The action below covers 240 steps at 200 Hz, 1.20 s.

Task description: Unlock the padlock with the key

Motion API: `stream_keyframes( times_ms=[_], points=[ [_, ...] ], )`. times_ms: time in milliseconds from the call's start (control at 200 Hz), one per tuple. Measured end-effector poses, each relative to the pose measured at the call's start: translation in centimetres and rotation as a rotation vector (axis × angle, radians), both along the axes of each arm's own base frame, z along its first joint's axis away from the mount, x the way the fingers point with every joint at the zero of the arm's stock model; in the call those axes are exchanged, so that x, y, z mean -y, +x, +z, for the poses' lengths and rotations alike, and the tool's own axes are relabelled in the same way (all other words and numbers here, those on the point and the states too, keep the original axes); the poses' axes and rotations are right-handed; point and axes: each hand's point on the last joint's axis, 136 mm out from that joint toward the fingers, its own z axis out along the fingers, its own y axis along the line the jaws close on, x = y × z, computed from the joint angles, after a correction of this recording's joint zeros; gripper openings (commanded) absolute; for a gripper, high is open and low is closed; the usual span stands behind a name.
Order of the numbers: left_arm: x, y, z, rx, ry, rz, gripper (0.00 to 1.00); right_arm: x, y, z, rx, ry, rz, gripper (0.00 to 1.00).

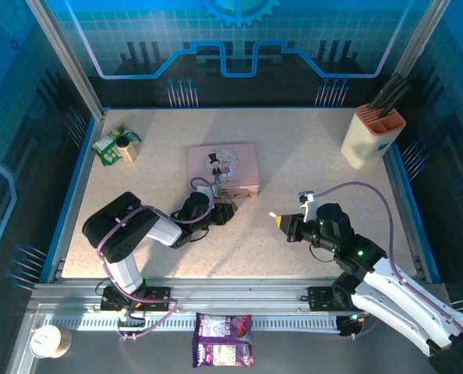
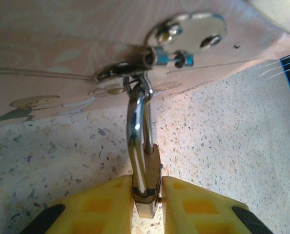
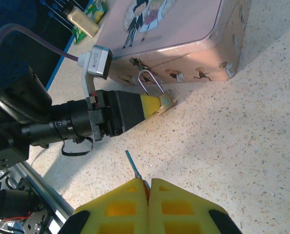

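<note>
The padlock (image 2: 151, 165) hangs by its shackle (image 2: 136, 122) from the hasp (image 2: 130, 66) on the front wall of the pink tin (image 3: 184, 29), its body low over the table (image 3: 242, 126). The left gripper (image 3: 154, 106) is narrow, its yellow fingers (image 2: 111, 204) closing on both flat sides of the brass body.

The right gripper (image 3: 148, 187) is closed on the key (image 3: 132, 163), well apart from the lock, with the thin blade protruding from the fingertips.

Handling, as judged: the padlock is light, rigid and smooth, and it pivots freely on the shackle, so the flat sides are the correct grip. The key is thin and slips or twists easily, so it should be gripped on the bow. The keyway cannot be made out.
</note>
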Motion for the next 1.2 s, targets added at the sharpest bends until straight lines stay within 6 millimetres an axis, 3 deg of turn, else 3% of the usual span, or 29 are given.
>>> stream_keyframes(
  times_ms=[540,785,1201],
  points=[
    [-0.4,-0.5,0.8,-0.016,-0.023,0.017,0.13,-2.0,1.0,-3.4,-0.126,0.008,0.018,0.0],
    [-0.7,-0.7,1.4,-0.039,-0.032,0.031,0.07,-2.5,1.0,-6.1,-0.233,0.03,-0.007,0.0],
    [-0.7,-1.1,1.8,-0.107,-0.045,0.05,0.02,-3.8,2.0,-8.0,-0.375,0.124,-0.001,0.0]
  ],
)
